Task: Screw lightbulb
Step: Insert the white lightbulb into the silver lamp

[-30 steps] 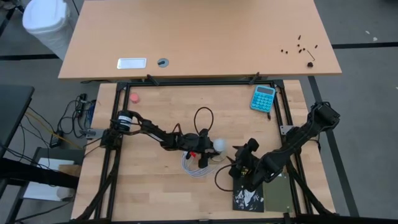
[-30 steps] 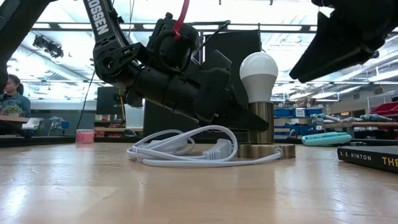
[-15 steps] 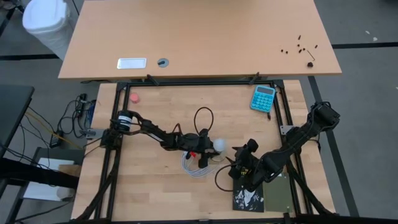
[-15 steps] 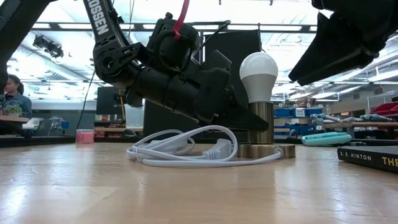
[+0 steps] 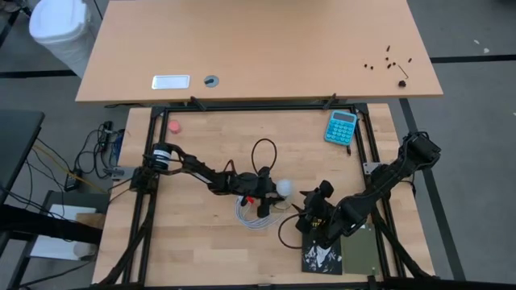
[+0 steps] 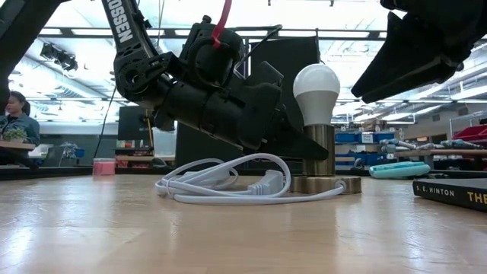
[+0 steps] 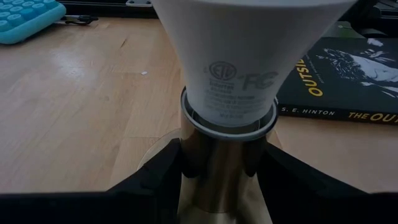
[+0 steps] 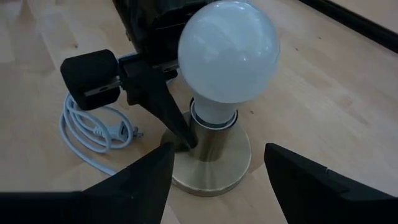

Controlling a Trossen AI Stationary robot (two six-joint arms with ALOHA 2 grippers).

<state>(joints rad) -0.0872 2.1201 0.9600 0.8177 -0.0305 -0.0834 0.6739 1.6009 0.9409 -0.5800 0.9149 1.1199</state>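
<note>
So the lightbulb (image 6: 317,91) is sitting upright in a brass-coloured lamp socket (image 8: 208,152) around the middle of the wooden surface (image 5: 201,242), with its white dome up top and its neck right at the collar of the socket stem. You can't see the screw base at all, it's hidden down inside the stem.

The left gripper (image 7: 214,155) is down low at the socket, and its fingers (image 7: 155,177) are clamped on the brass stem just under the bulb's neck, one finger on each side. It's gripping the socket, not the bulb itself. In the high view that arm reaches in from the left edge of the surface to the bulb.

The right gripper (image 8: 217,171) hangs up off the surface just right of the bulb and a bit nearer, pointing at it. Its fingers (image 8: 134,180) are spread apart with the bulb and socket showing between them, and they aren't touching either one.

A coiled white cable (image 6: 228,183) with its plug lies on the surface just left of the socket base. A blue calculator (image 5: 341,126) sits at the far right, a dark book (image 7: 348,81) lies on the right near the right arm, and there's a small pink thing (image 5: 173,126) at the far left.
</note>
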